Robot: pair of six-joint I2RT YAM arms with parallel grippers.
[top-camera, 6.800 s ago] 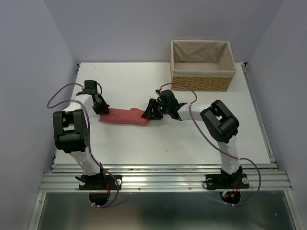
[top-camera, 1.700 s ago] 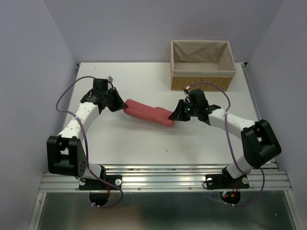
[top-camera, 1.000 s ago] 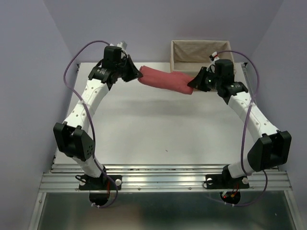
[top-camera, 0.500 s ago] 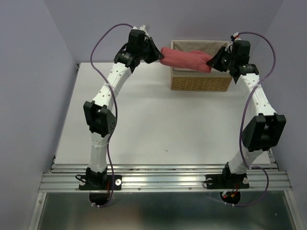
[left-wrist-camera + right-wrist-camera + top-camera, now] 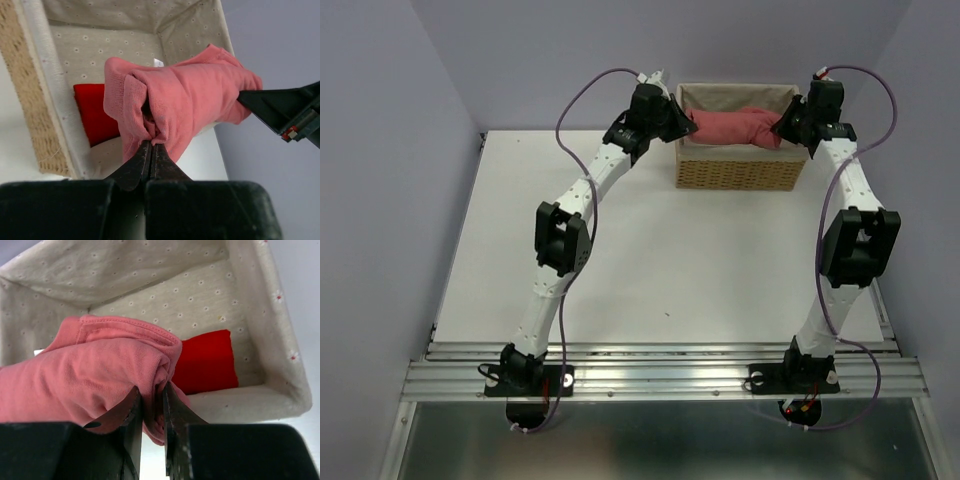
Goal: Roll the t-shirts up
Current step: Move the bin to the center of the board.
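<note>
I have the rolled t-shirt [image 5: 735,128] slung between my two hands over the open top of the wicker basket [image 5: 740,173] at the far right corner of the counter [image 5: 620,270]. It is a short thick salmon-red log. Its long axis runs left to right, about parallel to the basket's front wall, with one end toward each side wall.

My left hand [image 5: 687,124] is pinched flat on the left end. In my left wrist view the fingers [image 5: 142,162] meet with no gap between them, and a fold of the cloth [image 5: 190,102] is caught at their tips. My right hand [image 5: 784,129] has the other end. Its fingers [image 5: 131,407] stand a narrow slot apart, and the bunched edge of the roll [image 5: 100,382] is nipped in that slot.

Both wrist views show the roll hanging above the flowered lining, clear of the floor as far as I can see. A flat piece of brighter red cloth [image 5: 206,361] lies on the basket floor beneath it, toward one end wall.

Both my arms are stretched well forward from their bases at the near edge. The left one leans diagonally right across the counter, bent a little at the elbow. The right one runs almost straight up the right side. The two hands point inward, facing each other across the basket.
</note>
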